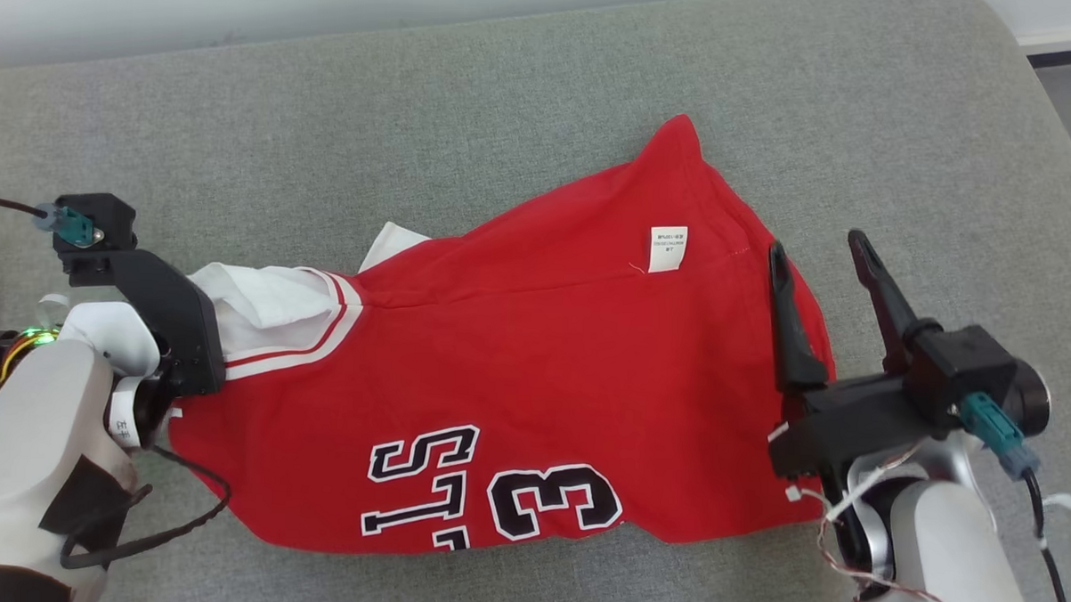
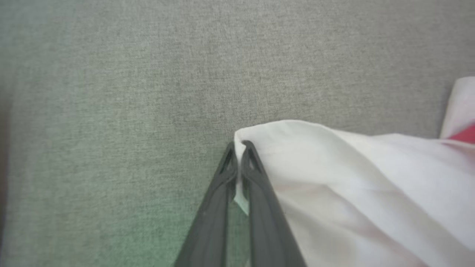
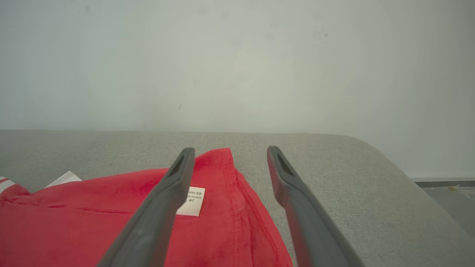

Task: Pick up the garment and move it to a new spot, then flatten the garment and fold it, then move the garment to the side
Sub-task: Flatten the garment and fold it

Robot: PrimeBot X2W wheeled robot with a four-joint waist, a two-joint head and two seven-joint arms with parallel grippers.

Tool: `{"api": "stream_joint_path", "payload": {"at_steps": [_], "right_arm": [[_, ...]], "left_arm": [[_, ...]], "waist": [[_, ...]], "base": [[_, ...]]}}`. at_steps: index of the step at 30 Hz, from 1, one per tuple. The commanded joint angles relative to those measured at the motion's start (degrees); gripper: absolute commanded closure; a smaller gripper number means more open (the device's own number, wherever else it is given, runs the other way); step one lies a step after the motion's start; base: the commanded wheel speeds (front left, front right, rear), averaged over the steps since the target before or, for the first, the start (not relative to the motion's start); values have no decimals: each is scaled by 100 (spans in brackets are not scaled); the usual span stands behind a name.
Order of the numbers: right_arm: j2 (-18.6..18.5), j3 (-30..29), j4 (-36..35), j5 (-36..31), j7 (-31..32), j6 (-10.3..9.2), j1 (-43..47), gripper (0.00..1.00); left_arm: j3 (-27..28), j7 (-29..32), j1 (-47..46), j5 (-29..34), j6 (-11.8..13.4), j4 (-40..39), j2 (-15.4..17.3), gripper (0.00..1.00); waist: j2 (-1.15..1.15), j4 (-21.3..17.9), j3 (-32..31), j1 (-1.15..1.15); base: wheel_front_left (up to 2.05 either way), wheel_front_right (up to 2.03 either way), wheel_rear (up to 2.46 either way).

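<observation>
While the red shirt (image 1: 516,336) lies spread out on the grey cushion (image 1: 417,110), both arms are at its ends. The shirt lies sideways, with black and white letters and the number 3 near the edge closest to the robot. A small white tag (image 1: 667,249) shows on the red cloth. At the left end the white part (image 1: 268,305) of the shirt is bunched up. The left gripper (image 2: 239,146) is there, and its two fingers are squeezed together on the edge of that white cloth, with a thin bit of cloth showing between them. The right gripper (image 1: 818,244) is at the right end of the shirt. Its fingers are wide apart with nothing between them: one is over the red edge, the other over bare cushion. A pale wall (image 3: 237,55) stands behind the cushion.
</observation>
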Motion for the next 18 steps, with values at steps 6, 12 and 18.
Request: {"api": "stream_joint_path", "payload": {"at_steps": [6, 12, 18], "right_arm": [[-279, 179, 233, -160, 956, -15, -584, 0], [-294, -135, 1213, 189, 2805, -14, -1764, 0], [-221, -379, 1839, 31, 3723, -14, -2212, 0]], "left_arm": [[19, 198, 125, -115, 65, -208, 83, 100], [56, 210, -30, -148, 130, -588, 152, 100], [15, 237, -94, -171, 157, -761, 84, 100]], "waist": [[0, 25, 37, 0], [0, 183, 239, 0], [0, 391, 378, 0]], "base": [[0, 0, 0], [0, 0, 0], [0, 0, 0]]}}
